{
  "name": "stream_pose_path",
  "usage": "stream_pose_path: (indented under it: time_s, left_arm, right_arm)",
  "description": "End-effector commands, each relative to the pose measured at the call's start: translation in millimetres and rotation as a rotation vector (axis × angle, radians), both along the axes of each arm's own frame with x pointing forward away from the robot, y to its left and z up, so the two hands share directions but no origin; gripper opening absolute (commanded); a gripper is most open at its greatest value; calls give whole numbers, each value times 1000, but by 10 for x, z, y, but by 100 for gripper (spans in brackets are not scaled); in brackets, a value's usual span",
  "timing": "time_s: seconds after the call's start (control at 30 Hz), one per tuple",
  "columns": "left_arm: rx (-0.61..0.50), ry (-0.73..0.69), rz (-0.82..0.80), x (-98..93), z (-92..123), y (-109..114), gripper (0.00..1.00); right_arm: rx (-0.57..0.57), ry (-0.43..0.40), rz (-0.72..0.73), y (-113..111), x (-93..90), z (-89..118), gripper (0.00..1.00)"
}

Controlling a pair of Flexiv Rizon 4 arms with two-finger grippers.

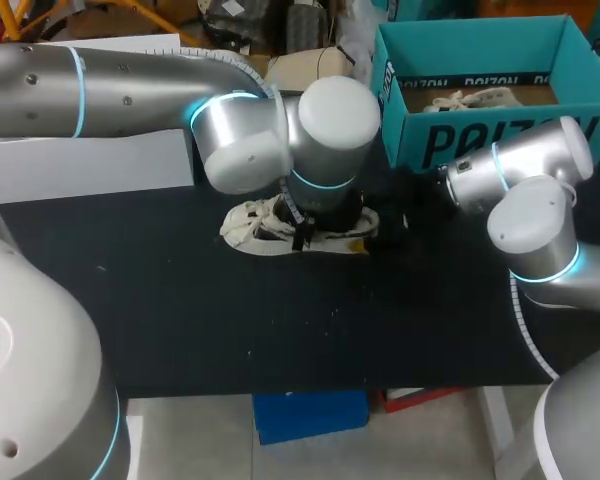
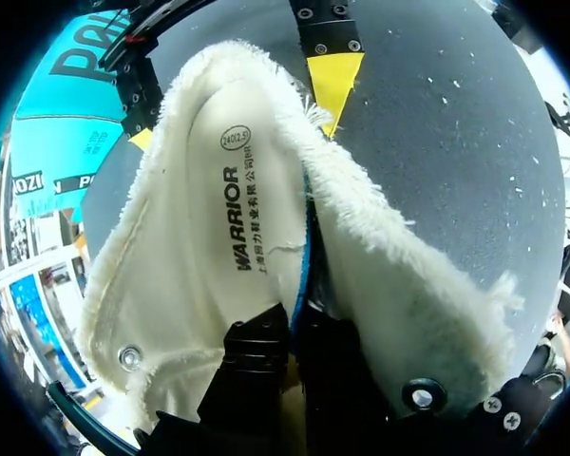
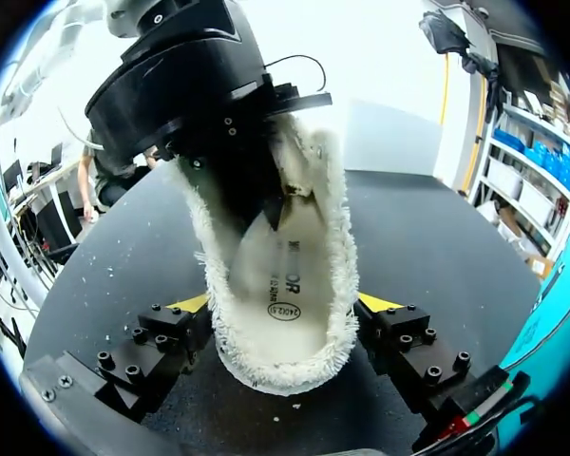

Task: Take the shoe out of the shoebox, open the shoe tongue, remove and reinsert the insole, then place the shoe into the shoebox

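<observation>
Yellow tips [image 3: 378,303] on the right gripper [image 3: 283,306] are set fairly wide, one on each side of the heel, and both press the fleecy rim, so that gripper has the shoe [image 1: 248,225] clamped. Now the left gripper [image 2: 297,328]: its two dark fingers are drawn narrow, down in the shoe's mouth, and the insole [image 2: 237,218] runs its blue edge straight into the gap between them. They look pinched on that edge, though their tips are buried and I can't see them.

One shoe, then, pale with a shaggy cream lining, and one insole tilted up inside it, printed face showing. Two metal eyelets [image 2: 128,358] sit at the near rim of the opening, one on each side of the left fingers.

Stepping back: the shoe lies on the black table [image 1: 280,320], about the middle. The left arm [image 1: 110,90] comes over it from the left and the right arm [image 1: 540,230] reaches in from the right. One teal shoebox [image 1: 480,135] stands open at the far right, apart from the shoe, with something pale [image 1: 475,98] inside that I can't make out.
</observation>
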State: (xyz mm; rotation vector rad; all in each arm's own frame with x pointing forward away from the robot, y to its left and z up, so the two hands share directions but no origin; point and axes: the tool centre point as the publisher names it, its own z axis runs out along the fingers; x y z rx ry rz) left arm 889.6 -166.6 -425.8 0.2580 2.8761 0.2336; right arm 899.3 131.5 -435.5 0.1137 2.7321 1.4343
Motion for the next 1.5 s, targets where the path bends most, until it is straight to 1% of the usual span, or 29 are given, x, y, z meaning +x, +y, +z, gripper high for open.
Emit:
stream_pose_path:
  time_s: [0.03,0.1,0.13,0.27,0.4,0.53,0.6,0.73,0.83,0.97,1.1,1.17,1.2,1.23,1.33,1.5]
  left_arm:
    - [-44,119,-45,41,-72,49,0]
    - [-76,167,-46,12,-28,31,0]
    - [-75,201,-50,-1,-14,25,0]
    - [-124,242,-20,-52,100,62,0]
    - [-143,244,-3,-83,231,106,0]
    - [-180,240,5,-69,352,131,0]
    - [-203,235,6,-58,414,137,0]
    - [-214,223,-10,-83,510,105,0]
    - [-229,234,-42,-104,491,52,0]
    - [-227,260,-82,-105,354,-44,0]
    - [-263,270,-118,-81,255,-100,0]
    - [-267,271,-135,-68,224,-138,27]
    - [-272,265,-142,-61,212,-154,30]
    - [-282,255,-144,-56,209,-164,31]
    - [-332,216,-145,-27,258,-192,40]
    - [-382,170,-146,-10,327,-237,38]
  right_arm:
    - [-2,0,0,-23,17,-25,0]
    - [-2,0,0,-23,17,-25,0]
    - [-2,0,0,-23,17,-25,0]
    - [-2,0,0,-23,17,-25,0]
    - [-2,0,0,-23,17,-25,0]
    - [-2,0,0,-23,17,-25,0]
    - [-2,0,0,-23,17,-25,0]
    - [-2,0,0,-23,17,-25,0]
    - [-2,0,0,-23,17,-25,0]
    - [-2,0,0,-23,17,-25,0]
    - [-2,0,0,-23,17,-25,0]
    - [-2,0,0,-23,17,-25,0]
    - [-2,0,0,-23,17,-25,0]
    - [-2,0,0,-23,17,-25,0]
    - [-2,0,0,-23,17,-25,0]
    - [-2,0,0,-23,17,-25,0]
